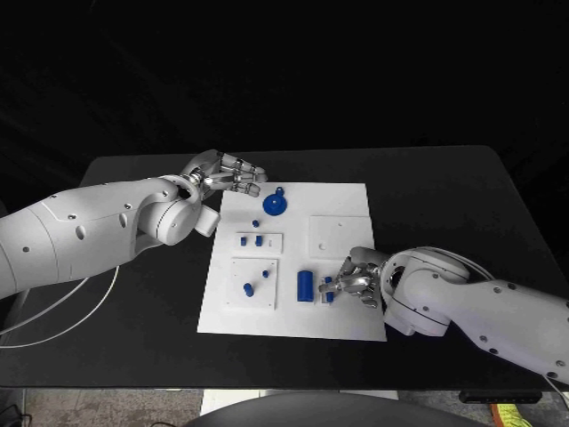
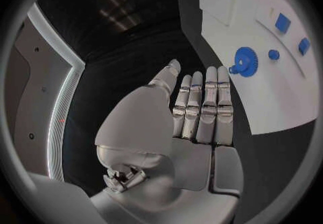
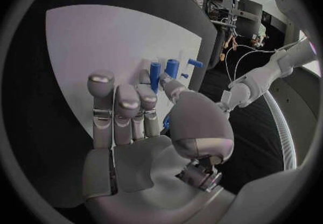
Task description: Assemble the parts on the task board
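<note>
One white task board [image 1: 342,316] sits on one black bench [image 1: 476,205]. One blue gear [image 1: 275,205] counted. Two hands: left hand [image 1: 227,172], right hand [image 1: 356,283].

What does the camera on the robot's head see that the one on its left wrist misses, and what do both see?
Head view alone: the right hand at the right edge of the task board, beside a blue cylinder, plus small blue pegs on the board's raised plates.

Left wrist view alone: the left hand seen close from behind, fingers straight and side by side, holding nothing, over the black table.

Both: the white board, the blue gear lying on it, and the left hand near the board's far corner.
</note>
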Tool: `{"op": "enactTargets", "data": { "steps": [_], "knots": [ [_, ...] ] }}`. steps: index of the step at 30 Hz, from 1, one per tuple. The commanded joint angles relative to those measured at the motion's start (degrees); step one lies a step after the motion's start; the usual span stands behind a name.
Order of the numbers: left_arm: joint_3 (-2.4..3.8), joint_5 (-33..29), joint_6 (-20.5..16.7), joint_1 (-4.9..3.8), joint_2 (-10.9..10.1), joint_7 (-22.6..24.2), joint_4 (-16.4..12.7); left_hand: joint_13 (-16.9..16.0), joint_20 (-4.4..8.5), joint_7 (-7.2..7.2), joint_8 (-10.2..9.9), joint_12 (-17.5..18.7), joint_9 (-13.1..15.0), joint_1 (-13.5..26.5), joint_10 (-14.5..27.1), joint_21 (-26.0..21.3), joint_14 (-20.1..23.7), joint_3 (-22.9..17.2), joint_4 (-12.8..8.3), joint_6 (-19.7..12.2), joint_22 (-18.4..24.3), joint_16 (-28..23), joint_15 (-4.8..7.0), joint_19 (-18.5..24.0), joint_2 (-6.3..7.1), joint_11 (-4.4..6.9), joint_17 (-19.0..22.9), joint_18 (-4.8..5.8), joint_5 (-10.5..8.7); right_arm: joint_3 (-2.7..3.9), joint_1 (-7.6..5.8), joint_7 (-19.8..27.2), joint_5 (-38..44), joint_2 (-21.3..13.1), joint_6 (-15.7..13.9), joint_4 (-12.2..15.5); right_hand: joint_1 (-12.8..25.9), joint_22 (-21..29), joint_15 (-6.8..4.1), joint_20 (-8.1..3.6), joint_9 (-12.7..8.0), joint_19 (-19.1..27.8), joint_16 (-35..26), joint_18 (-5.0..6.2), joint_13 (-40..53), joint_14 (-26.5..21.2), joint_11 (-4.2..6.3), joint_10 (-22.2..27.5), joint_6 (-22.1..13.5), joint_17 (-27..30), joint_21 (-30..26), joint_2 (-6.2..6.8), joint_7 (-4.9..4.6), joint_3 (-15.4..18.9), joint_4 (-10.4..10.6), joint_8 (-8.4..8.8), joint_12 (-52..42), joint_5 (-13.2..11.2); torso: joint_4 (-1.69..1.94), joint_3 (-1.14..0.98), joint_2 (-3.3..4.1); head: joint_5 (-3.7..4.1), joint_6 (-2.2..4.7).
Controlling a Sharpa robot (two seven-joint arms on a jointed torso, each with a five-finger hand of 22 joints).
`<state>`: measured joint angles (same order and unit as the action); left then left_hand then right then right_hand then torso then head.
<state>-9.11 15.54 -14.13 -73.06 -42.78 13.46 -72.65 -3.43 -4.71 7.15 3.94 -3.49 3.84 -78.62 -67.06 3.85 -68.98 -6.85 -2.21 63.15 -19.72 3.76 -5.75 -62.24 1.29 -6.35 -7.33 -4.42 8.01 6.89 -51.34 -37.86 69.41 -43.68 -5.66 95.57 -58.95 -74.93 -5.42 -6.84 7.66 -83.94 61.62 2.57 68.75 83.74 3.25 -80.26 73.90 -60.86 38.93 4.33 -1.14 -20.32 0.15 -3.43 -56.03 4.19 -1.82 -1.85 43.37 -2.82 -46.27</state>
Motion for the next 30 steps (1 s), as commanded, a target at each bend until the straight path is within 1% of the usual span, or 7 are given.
{"op": "enactTargets", "data": {
  "steps": [1, 6, 11, 18, 22, 25, 30],
  "knots": [
    [0.03, 0.2, 0.8, -0.04, 0.0, 0.2, -0.1, 0.0, 0.08, -0.16, -0.3, 0.0, 0.0, 0.0, 0.5, 0.4, 0.6, 0.1, 0.4, -0.4, 0.1, -0.2, 0.00, -0.4, -0.45, -0.08, 0.0, 0.50, 0.09, -0.03, 0.08, 0.9, -0.1, 0.1, 1.5, 0.1, 0.1, -4.6, -0.32, -0.24, -0.1, -2.8, -0.1, -0.61, -0.1, 0.0, 0.04, 0.1, 0.5, 0.0, -0.3, 2.62, 0.14, 0.1, 3.0, -0.24, 0.2, -1.0, 0.02, -0.03, 0.00, -0.07, -0.07],
    [0.03, 0.2, 0.8, -0.04, 0.1, 0.2, -0.1, 0.0, 0.08, -0.16, -0.3, 0.0, 0.0, 0.0, 0.5, 0.4, 0.6, 0.1, 0.4, -0.4, 0.1, -0.2, 0.00, -0.4, -0.45, -0.08, 0.0, 0.50, 0.09, -0.03, 0.08, 0.9, -0.1, 0.1, 1.4, 0.1, -2.2, -4.7, -0.28, -0.19, 0.0, -2.9, -0.2, -0.53, -0.1, -0.1, -0.03, 0.0, 0.5, 0.0, -0.3, 3.79, -0.08, 4.3, 8.0, -0.21, 0.3, -1.0, -0.03, -0.04, -0.01, -0.14, -0.14],
    [0.03, 0.2, 0.8, -0.04, 0.1, 0.2, -0.1, 0.0, 0.08, -0.16, -0.3, 0.0, 0.0, 0.0, 0.5, 0.4, 0.6, 0.1, 0.4, -0.4, 0.1, -0.2, 0.00, -0.4, -0.45, -0.08, 0.0, 0.50, 0.09, -0.03, 0.08, 1.1, -0.2, 0.1, 1.2, 0.1, -2.6, -4.7, -0.27, -0.18, 0.1, -2.8, -0.2, -0.50, -0.1, 0.0, -0.06, 0.1, 0.5, -0.1, -0.3, 4.15, -0.14, 5.6, 9.4, -0.22, 0.3, -1.1, -0.01, -0.04, 0.00, -0.17, -0.18],
    [0.03, 0.2, 0.7, -0.04, 0.0, 0.2, -0.1, 0.0, 0.08, -0.16, -0.3, 0.0, 0.0, 0.0, 0.5, 0.4, 0.6, 0.1, 0.4, -0.4, 0.1, -0.2, 0.00, -0.4, -0.45, -0.08, 0.0, 0.50, 0.09, -0.03, 0.08, 1.3, -0.2, 0.0, 0.6, 0.1, -3.0, -4.6, -0.27, -0.18, 0.1, -2.8, -0.2, -0.49, -0.1, 0.0, -0.07, 0.1, 0.4, -0.1, -0.4, 3.81, -0.13, 5.4, 9.4, -0.23, 0.4, -1.0, 0.00, -0.03, -0.02, -0.20, -0.16],
    [0.03, 0.2, 0.8, -0.04, 0.0, 0.2, -0.1, 0.0, 0.08, -0.16, -0.3, 0.0, 0.0, 0.0, 0.5, 0.4, 0.6, 0.1, 0.4, -0.4, 0.1, -0.2, 0.00, -0.4, -0.45, -0.08, 0.0, 0.50, 0.09, -0.03, 0.08, 1.8, -0.2, -0.2, 0.1, -0.1, -3.3, -4.6, -0.30, -0.20, 0.1, -2.9, -0.3, -0.47, -0.1, 0.0, -0.08, 0.1, 0.3, 0.0, -0.4, 3.47, -0.17, 5.0, 8.4, -0.24, 0.4, -1.0, 0.02, -0.03, 0.00, -0.15, -0.13],
    [0.03, 0.2, 0.8, -0.04, 0.0, 0.2, -0.1, 0.0, 0.08, -0.15, -0.3, 0.0, 0.0, -0.2, 0.5, 0.4, 0.6, 0.1, 0.4, -0.5, 0.3, -0.2, 0.00, -0.4, -0.42, -0.08, -0.1, 0.49, 0.09, -0.03, 0.08, 2.6, -0.4, -0.4, 0.3, -0.2, -5.1, -4.6, -0.32, -0.20, 0.1, -2.8, -0.3, -0.49, -0.2, 0.0, -0.02, 0.1, 0.3, 0.0, -0.5, 3.31, -0.05, 4.3, 6.1, -0.24, 0.4, -1.0, 0.02, -0.04, 0.00, -0.09, -0.12],
    [0.03, 0.2, 0.7, -0.04, 0.0, 0.2, -0.1, 0.0, 0.08, -0.15, -0.3, 0.0, 0.0, -0.2, 0.5, 0.4, 0.6, 0.1, 0.4, -0.5, 0.3, -0.2, 0.00, -0.4, -0.42, -0.08, -0.1, 0.49, 0.09, -0.04, 0.08, 3.1, -0.6, -0.4, 0.8, -0.6, -7.8, -4.6, -0.34, -0.26, -0.1, -2.8, -0.4, -0.60, -0.1, 0.0, -0.01, 0.1, 0.3, 0.0, -0.6, 1.20, 0.16, 3.3, -0.6, -0.22, 0.3, -1.2, -0.03, -0.06, 0.01, -0.06, -0.08]
  ]
}}
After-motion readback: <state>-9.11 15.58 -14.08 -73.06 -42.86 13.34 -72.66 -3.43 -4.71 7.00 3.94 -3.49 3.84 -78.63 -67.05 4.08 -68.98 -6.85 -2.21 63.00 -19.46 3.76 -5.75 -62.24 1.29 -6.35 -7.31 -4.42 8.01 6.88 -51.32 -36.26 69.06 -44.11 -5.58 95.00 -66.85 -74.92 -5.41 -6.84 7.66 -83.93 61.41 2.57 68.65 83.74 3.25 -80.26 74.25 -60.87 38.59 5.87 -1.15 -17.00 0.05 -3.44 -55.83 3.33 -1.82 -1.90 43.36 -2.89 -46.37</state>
